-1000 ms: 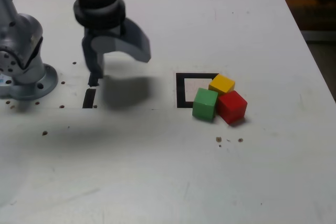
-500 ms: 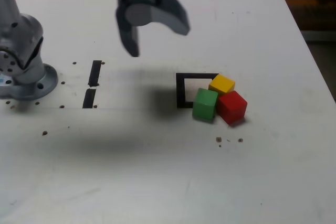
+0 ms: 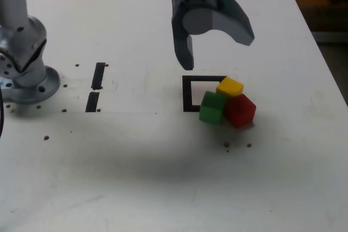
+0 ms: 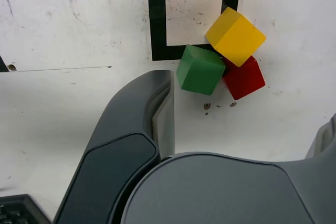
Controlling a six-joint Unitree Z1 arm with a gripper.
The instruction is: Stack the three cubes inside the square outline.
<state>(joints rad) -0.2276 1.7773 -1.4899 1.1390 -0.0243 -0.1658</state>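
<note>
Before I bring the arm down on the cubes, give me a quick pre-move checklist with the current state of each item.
1. End effector open and empty: ok, the jaws stand wide apart with nothing between them.
2. End effector clear of the cubes: ok, it hangs above the table, touching none.
3. All three cubes in sight: ok, green cube, yellow cube and red cube show in both views.
4. Cubes apart enough for a clean single grasp: not ok, they sit bunched together, touching.
5. Square outline free for placing: not ok, the yellow and green cubes overlap its tape at one corner.
6. Stack begun: not ok, no cube rests on another.
</note>
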